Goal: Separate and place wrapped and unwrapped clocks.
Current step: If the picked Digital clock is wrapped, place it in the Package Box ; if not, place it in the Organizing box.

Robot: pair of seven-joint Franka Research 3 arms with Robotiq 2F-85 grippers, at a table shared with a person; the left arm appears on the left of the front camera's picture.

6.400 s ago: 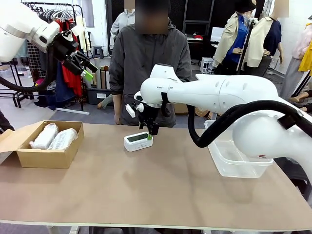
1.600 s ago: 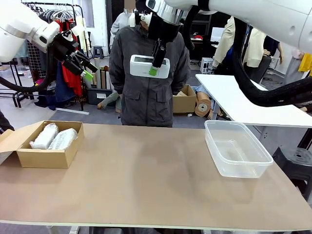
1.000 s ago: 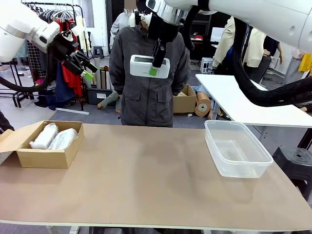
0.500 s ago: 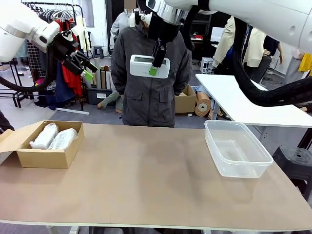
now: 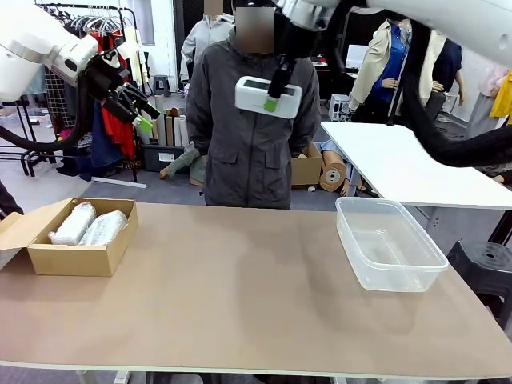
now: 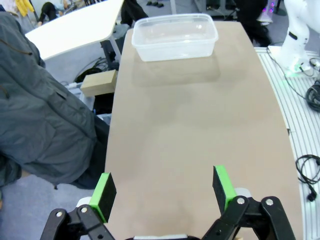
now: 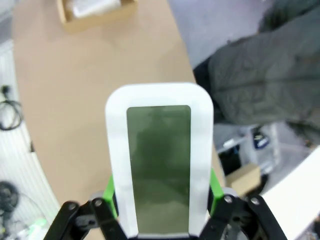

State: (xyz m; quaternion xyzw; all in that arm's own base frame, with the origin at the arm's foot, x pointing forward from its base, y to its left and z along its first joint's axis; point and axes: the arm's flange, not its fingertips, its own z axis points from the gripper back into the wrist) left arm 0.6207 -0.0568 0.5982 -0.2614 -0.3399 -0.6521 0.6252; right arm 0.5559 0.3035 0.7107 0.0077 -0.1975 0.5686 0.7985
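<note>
a plain brown table (image 5: 240,296) stands in a busy room with clothes racks behind it, and a person in a grey jacket (image 5: 250,120) stands at its far edge. the right gripper (image 5: 276,94) is high in the air in front of the person's chest, its green pads pressed onto the bare clock (image 5: 268,97); the clock sits crosswise between the fingers, its grey-green screen facing up and toward the robot. in the right wrist view the screen lies lengthwise between the two pads. a clear plastic tub (image 5: 390,242) rests on the table well below that gripper and off toward the robot's right. the left gripper (image 5: 142,112) hangs high at the robot's left with its fingers spread wide and nothing between them. below it and a little nearer the robot sits a cardboard box (image 5: 76,240) with two wrapped clocks (image 5: 88,224) lying side by side inside.
</note>
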